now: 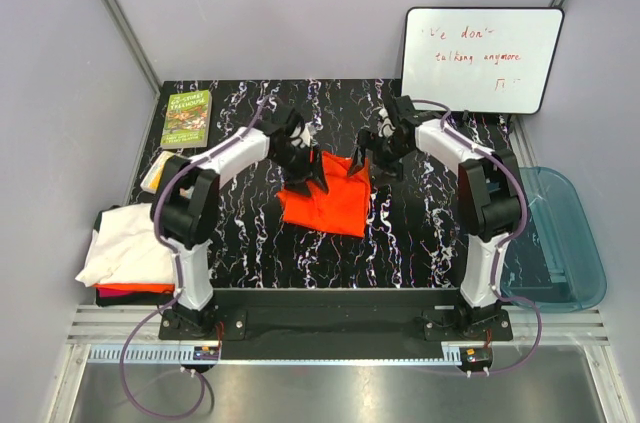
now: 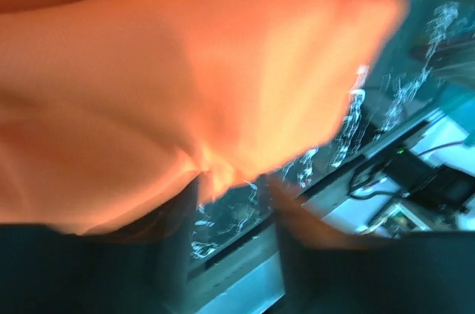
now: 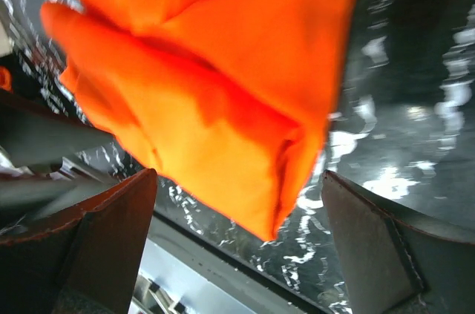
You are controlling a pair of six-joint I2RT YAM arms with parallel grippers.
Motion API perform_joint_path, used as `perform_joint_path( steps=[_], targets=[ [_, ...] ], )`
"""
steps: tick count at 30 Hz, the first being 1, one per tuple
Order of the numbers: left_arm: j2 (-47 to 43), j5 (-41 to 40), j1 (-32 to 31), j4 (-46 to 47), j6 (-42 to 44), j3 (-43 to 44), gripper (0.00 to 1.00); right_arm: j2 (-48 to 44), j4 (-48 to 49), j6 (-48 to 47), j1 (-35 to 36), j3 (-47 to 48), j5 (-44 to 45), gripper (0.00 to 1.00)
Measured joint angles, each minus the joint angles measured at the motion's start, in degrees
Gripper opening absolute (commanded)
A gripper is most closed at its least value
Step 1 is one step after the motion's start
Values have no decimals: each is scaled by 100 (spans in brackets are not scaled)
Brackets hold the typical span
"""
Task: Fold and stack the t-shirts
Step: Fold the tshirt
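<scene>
Near left: we logged 1 white t-shirt folded atop a red-orange t-shirt. Table centre: 1 bright orange t-shirt, part-folded, long axis roughly near-to-far, collar end indiscernible. At its far edge, the right gripper was spread. The left gripper was about half open, holding nothing. We advised pinching both far corners level.

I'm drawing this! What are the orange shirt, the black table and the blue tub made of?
The orange shirt looks like soft matte cloth, maybe cotton: it folds and creases. The table top looks hard and slightly shiny, black with white marble veins; stone or printed, I can't tell. The tub looks like smooth see-through blue plastic.
</scene>
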Motion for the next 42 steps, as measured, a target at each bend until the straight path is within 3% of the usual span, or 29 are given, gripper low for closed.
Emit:
perform_joint_path(
  steps=[2, 9, 20, 33, 40, 42],
  targets=[
    [-282, -133, 24, -66, 48, 216, 99, -44, -2, 55, 136, 0, -26, 100],
    [-730, -466, 278, -101, 162, 793, 99, -385, -2, 192, 208, 0, -22, 94],
    [-269, -1303, 997, -787, 566, 798, 99, -437, -11, 245, 203, -11, 107, 81],
    [245, -1355, 1038, -699, 632, 798, 79, 28, -26, 330, 210, -61, 105, 59],
    [402, -1231, 1038, -592, 605, 798, 78, 166, 42, 369, 256, -74, 48, 54],
    [402, -1209, 1038, -553, 605, 798, 78, 177, 72, 372, 284, -81, 22, 43]
  ],
)
